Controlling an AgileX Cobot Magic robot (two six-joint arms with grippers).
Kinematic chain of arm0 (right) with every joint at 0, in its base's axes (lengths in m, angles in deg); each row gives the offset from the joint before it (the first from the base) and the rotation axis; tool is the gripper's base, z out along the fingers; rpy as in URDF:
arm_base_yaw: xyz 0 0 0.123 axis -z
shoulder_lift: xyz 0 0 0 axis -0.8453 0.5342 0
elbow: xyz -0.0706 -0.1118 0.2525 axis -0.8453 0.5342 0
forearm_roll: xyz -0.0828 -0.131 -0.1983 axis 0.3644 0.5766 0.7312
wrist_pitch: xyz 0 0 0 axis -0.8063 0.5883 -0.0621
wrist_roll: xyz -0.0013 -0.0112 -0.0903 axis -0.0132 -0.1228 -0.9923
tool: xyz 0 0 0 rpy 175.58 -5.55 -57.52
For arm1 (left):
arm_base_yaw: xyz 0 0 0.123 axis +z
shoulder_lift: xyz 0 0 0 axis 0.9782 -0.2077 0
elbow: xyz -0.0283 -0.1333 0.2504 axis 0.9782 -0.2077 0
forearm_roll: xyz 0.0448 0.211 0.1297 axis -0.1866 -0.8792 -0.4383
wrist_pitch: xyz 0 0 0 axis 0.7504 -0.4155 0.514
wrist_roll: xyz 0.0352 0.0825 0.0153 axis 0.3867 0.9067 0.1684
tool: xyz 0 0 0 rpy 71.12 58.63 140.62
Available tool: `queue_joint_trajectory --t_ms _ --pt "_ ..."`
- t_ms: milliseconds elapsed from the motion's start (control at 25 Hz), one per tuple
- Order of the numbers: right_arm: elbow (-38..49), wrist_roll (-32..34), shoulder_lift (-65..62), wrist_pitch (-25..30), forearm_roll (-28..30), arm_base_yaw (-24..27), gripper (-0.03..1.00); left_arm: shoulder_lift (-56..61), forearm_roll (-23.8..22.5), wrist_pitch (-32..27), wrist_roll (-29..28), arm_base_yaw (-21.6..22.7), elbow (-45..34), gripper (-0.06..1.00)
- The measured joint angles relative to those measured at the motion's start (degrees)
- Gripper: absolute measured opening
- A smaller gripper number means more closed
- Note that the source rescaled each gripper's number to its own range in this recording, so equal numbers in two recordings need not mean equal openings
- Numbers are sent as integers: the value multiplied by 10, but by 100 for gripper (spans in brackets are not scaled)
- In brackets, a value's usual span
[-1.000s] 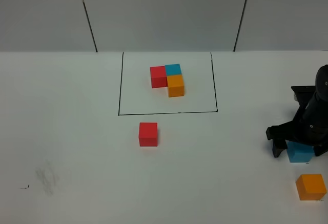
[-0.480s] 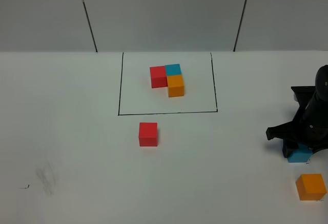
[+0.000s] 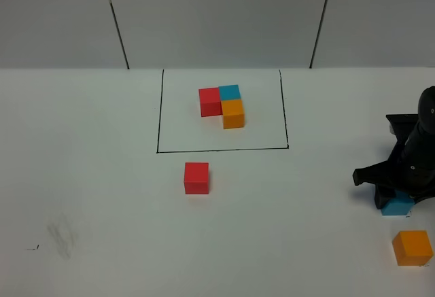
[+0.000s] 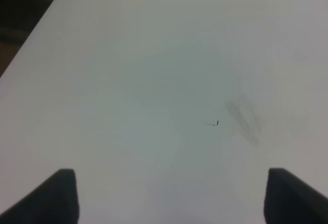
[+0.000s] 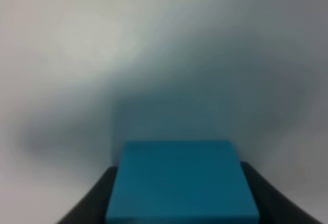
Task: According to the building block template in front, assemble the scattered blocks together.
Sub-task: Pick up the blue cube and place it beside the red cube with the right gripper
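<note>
Right jaws grip a teal block (image 3: 397,206) at the right of the bench (image 3: 102,208), mostly hiding it. An orange block (image 3: 412,248) sits just nearer; a red block (image 3: 196,177) lies mid-bench, near the framed template (image 3: 223,103). Left jaws stand open.

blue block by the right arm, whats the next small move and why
Probably lift it straight up a little. The right gripper has its fingers against both sides of the blue block, which sits on the table far from the loose red block it must join.

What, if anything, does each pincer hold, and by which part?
The right pincer clamps the teal-blue cube by opposite sides; the left pincer holds nothing.
</note>
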Motion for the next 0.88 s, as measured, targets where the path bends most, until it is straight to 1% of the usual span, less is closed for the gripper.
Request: queue_joint_trajectory --t_ms 200,320,440,520,640,720,760,840,880 --pt "0 0 0 1 0 0 33 0 0 0 0 0 0 73" --pt "-2 0 0 20 4 0 33 0 0 0 0 0 0 73" --pt "-20 0 -10 74 33 -1 33 0 0 0 0 0 0 73" --pt "-48 0 -24 117 55 -6 33 0 0 0 0 0 0 73" --pt "-93 -2 -45 163 60 -16 33 0 0 0 0 0 0 73" --pt "-120 -23 -52 185 53 -25 33 0 0 0 0 0 0 73" --pt "-133 -45 -53 194 44 -30 33 0 0 0 0 0 0 73" --pt "-152 -104 -54 207 21 -45 33 0 0 0 0 0 0 73" --pt "-159 -143 -54 208 2 -53 33 0 0 0 0 0 0 73"
